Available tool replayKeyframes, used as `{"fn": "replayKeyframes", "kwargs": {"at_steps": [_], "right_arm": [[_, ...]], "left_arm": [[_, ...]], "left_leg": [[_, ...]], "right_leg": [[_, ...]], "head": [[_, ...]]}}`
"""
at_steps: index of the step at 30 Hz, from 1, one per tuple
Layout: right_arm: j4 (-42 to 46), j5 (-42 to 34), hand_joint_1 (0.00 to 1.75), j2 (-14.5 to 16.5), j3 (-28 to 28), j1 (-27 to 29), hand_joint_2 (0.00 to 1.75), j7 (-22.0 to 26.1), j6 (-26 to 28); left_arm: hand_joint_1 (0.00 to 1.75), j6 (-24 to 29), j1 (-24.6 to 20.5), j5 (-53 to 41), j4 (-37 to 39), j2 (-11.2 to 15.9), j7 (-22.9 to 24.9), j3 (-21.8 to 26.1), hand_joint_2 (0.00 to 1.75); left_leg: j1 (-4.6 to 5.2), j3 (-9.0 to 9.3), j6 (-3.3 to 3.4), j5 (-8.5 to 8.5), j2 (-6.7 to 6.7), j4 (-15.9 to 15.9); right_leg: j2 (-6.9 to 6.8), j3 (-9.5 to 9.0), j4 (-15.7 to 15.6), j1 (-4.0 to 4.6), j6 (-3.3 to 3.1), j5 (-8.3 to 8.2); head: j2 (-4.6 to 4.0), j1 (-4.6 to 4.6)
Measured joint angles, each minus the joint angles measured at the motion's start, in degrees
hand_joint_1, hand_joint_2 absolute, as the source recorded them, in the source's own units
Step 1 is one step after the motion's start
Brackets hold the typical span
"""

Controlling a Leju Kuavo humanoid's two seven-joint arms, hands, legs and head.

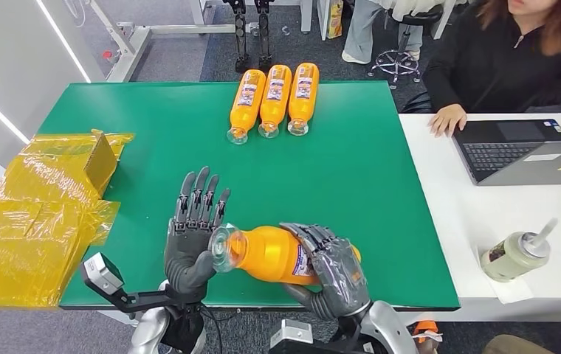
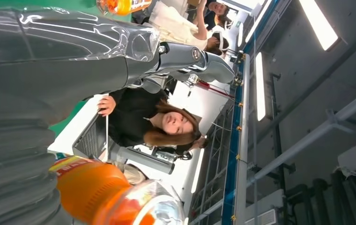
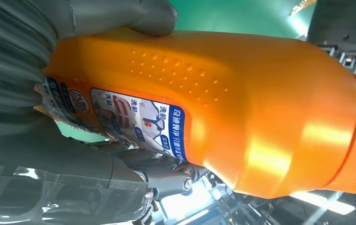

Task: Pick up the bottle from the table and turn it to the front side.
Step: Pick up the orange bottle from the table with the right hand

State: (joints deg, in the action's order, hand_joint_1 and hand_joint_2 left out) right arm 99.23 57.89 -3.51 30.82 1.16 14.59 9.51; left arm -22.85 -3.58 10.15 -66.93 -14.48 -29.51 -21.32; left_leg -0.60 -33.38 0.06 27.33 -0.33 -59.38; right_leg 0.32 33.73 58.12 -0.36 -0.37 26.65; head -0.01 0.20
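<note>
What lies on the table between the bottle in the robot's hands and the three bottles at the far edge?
Nothing: in the head view, bare green mat separates the held bottle from the three bottles.

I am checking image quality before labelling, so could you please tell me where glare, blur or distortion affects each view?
Head view: sharp and evenly lit, with slight wide-angle bending at the edges of the green table. Left wrist view: bright ceiling lights, reflections on the glossy grey left hand, near parts soft. Right wrist view: the orange plastic bottle carries bright highlights, and the grey right hand blurs at the edge.
</note>
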Motion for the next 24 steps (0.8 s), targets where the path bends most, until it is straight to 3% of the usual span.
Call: {"fn": "replayKeyframes", "kwargs": {"at_steps": [8,24], "right_arm": [[-1.0,-2.9,1.75,-0.2,-1.7,0.2,1.75,4.8,2.4],[-9.5,-11.7,1.75,-4.3,-3.8,-2.9,1.75,9.6,5.5]], "left_arm": [[0.0,0.8,1.0,0.0,-0.2,0.3,-0.4,-0.1,1.75],[0.0,0.2,4.7,0.8,-4.0,1.7,-0.6,-1.2,1.75]], "left_leg": [[0.0,-0.01,0.0,0.0,0.0,0.0],[0.0,-0.02,0.0,0.0,0.0,0.0]], "right_leg": [[0.0,0.01,0.0,0.0,0.0,0.01],[0.0,0.0,0.0,0.0,0.0,0.0]], "head": [[0.01,-0.02],[0.01,-0.01]]}}
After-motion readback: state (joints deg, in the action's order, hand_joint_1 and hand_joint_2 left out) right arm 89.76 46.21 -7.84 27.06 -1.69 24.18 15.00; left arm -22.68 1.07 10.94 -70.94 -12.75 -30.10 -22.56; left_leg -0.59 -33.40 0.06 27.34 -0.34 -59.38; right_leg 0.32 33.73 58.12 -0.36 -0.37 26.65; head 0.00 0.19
